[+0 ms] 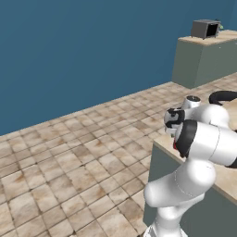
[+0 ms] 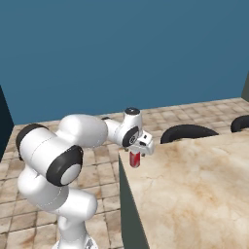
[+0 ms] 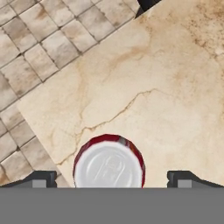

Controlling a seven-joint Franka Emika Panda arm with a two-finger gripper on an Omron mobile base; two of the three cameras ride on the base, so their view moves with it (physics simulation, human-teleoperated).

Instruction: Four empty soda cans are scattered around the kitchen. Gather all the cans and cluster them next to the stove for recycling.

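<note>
On the marble bench (image 2: 194, 180), near its corner by the floor edge, one can (image 2: 134, 159) stands upright. The gripper (image 2: 138, 151) hangs right over it, fingers (image 3: 40, 178) spread wide to either side, gripping nothing. Empty, it is likely light, thin-walled and slick; clasp the round sides mid-height, gently.

The beige marble counter (image 2: 194, 185) carries one red soda can (image 2: 134, 159) — it stands upright near the counter's corner. Beside this corner lies the tiled floor (image 3: 30, 48).
</note>
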